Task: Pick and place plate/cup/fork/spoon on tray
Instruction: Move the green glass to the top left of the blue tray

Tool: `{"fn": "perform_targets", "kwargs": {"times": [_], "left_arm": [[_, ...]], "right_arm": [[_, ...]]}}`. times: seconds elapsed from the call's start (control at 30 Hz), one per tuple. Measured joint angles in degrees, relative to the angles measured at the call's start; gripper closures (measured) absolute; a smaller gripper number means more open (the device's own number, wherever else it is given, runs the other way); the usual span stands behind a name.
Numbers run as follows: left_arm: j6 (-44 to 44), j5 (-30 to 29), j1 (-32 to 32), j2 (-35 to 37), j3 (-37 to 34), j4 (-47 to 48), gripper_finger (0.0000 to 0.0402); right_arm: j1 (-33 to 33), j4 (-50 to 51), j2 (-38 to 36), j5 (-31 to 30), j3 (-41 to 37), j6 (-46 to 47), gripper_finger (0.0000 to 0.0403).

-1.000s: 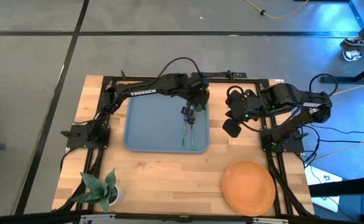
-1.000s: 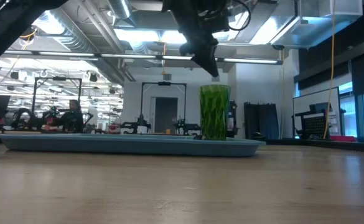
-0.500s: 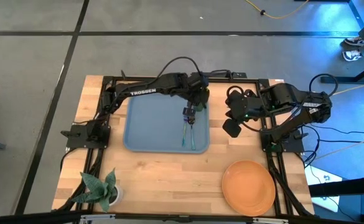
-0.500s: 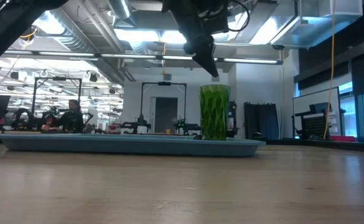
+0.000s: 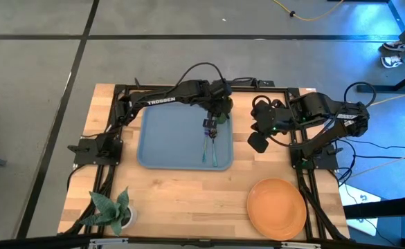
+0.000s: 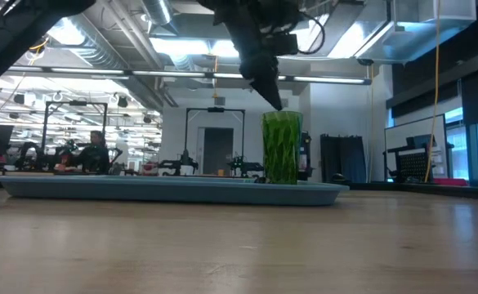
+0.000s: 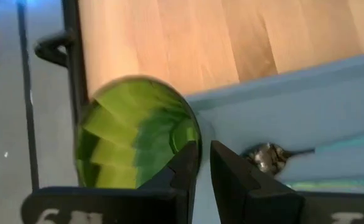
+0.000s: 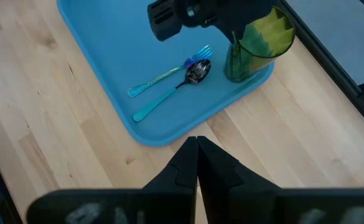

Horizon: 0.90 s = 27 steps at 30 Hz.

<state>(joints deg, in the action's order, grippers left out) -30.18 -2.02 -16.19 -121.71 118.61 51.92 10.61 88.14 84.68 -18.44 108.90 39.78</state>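
the cup (image 8: 251, 45) stands at the tray's (image 5: 167, 138) two o'clock corner; left gripper (image 7: 204, 163) hangs over it, fingers nearly together, holding nothing; right gripper (image 8: 197, 149) closed, empty.

Two dark arms, white TROSSEN lettering, blk cables

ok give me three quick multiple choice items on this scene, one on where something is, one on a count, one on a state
1. Where is the plate?
A. on the tray
B. on the bare table, off the tray
C. in the right gripper

2. How many utensils lie on the tray?
A. one
B. two
C. four

3. How does the cup stand?
A. upright in a tray corner
B. tipped on its side
C. upside down on the table

Answers:
1 B, the high view shows it on the wood, well apart from the tray.
2 B, the fork and the spoon lie side by side.
3 A, its rim faces up, with the left gripper just above it.
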Motion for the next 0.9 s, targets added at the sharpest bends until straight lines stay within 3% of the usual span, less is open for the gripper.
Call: {"fn": "perform_targets", "kwargs": {"times": [0.3, 0.9], "left_arm": [[-4.01, -1.38, 0.43, -1.00, 0.07, -0.89, 0.0363], [-3.87, -3.04, -0.31, -2.86, 0.02, -0.83, 0.0372]], "right_arm": [[0.00, 0.08, -0.02, 0.00, 0.00, -0.01, 0.0389], [0.00, 0.07, -0.02, 0.00, 0.00, -1.48, 0.0389]]}}
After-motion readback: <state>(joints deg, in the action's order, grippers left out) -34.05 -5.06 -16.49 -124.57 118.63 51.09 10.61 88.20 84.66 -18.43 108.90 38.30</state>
